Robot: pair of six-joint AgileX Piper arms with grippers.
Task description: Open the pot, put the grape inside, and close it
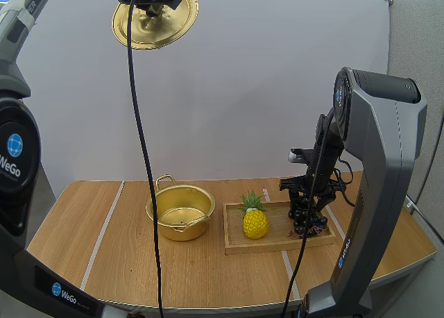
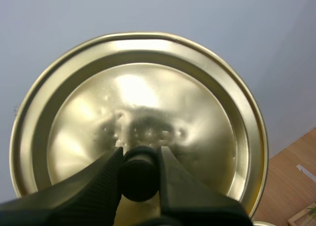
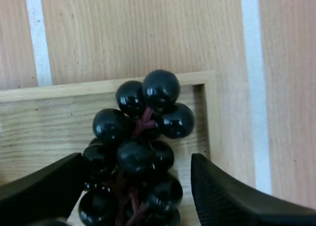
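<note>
Left claw (image 2: 139, 157): high above the far left of the tabletop (image 1: 118, 248), clamped on the black knob (image 2: 139, 179) of the lid (image 2: 138, 97), one finger on each side of the knob.
Lid: golden and round, held tilted in the air, well above the pot (image 1: 182, 210) and apart from it.
Pot: golden, uncovered, with loop handles. It stands on the tabletop just left of the wooden tray (image 1: 277, 246).
Bunch of grapes (image 3: 140, 147): dark berries on a reddish stem, lying in the right end of the wooden tray, close to its right rim.
Right claw (image 3: 136, 159): low over the bunch of grapes, fingers spread wide with one on each side. The right finger stands clear of the berries with tray wood showing between. The left finger is right beside them, and contact cannot be told.
Pineapple (image 1: 255, 221): yellow with a green crown, upright in the left half of the wooden tray, apart from the grapes.
Tabletop: light wood crossed by pale stripes.
</note>
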